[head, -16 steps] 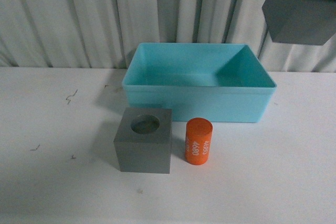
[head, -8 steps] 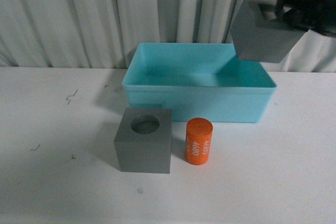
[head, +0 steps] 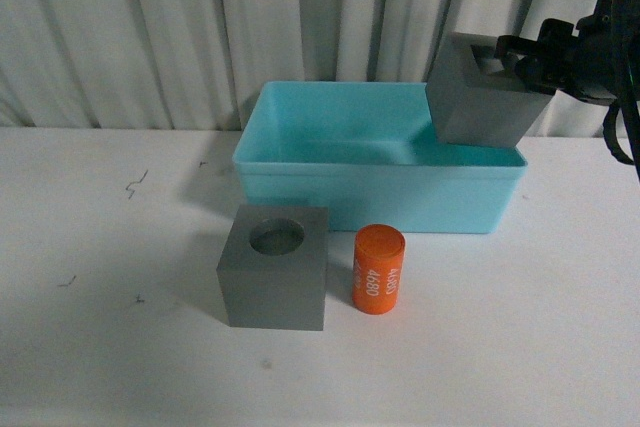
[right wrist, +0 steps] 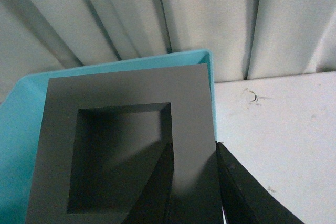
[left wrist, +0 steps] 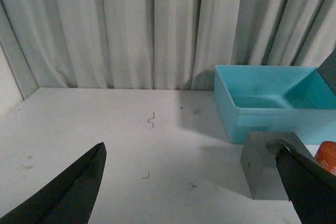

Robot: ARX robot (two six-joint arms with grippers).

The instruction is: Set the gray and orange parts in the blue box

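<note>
My right gripper is shut on the wall of the gray cube with the square hole and holds it tilted over the right end of the blue box. In the right wrist view the cube fills the lower left of the frame, one finger inside its hole, one outside, with the box behind it. The gray cube with the round hole and the orange cylinder with white digits stand on the table in front of the box. My left gripper is open and empty, left of the round-hole cube.
A white table with small dark marks carries everything. A pleated white curtain hangs close behind the box. The box and an edge of the cylinder also show in the left wrist view.
My right gripper has carried the square-hole cube leftward and downward from the upper right corner to just over the box's right end. The other parts have not moved.
</note>
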